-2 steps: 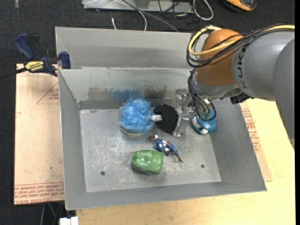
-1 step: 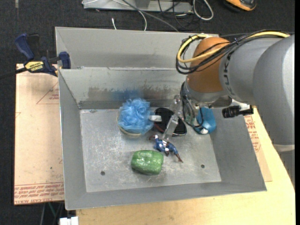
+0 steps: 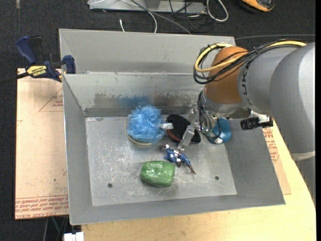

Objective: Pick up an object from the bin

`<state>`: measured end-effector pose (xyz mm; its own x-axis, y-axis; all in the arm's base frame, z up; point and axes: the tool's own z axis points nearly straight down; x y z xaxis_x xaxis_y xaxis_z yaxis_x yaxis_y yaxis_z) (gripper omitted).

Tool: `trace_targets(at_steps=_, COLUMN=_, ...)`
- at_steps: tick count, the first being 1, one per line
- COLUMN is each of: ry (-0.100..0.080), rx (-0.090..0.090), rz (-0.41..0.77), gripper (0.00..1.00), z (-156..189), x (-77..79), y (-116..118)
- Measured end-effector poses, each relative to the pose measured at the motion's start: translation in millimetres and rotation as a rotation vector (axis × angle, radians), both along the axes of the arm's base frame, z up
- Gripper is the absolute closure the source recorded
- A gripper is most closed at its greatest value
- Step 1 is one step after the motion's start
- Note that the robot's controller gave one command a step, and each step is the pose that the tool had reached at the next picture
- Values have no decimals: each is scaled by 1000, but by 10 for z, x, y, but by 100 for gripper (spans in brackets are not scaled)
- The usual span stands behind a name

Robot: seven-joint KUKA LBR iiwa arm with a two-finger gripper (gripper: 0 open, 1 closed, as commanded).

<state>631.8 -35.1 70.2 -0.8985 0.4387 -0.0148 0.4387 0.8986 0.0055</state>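
Gripper (image 3: pixel 190 134) sits low over a black round thing (image 3: pixel 175 123), just right of a blue mesh puff (image 3: pixel 144 123). Can't tell how far the claw is open, or if it holds anything. Small blue toy (image 3: pixel 175 157) and green lump (image 3: pixel 158 173) lie nearer the front.

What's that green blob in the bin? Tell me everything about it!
The green lump is a rounded, bumpy chunk, bright green with paler patches, and looks soft like a sponge. It lies flat on the bin floor, near the front middle. A small blue toy lies just beside its upper right corner.
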Motion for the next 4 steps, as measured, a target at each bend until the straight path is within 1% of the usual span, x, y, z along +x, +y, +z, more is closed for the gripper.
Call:
trace_targets(at_steps=1, ry=8, rx=2, rz=32, gripper=100, z=-5, x=82, y=51)
trace_targets(at_steps=2, ry=8, rx=2, rz=33, gripper=100, z=-2, x=80, y=52)
trace_targets(at_steps=3, ry=20, rx=3, rz=33, gripper=100, z=280, x=46, y=55)
trace_targets(at_steps=4, ry=11, rx=3, rz=34, gripper=100, z=606, x=70, y=55)
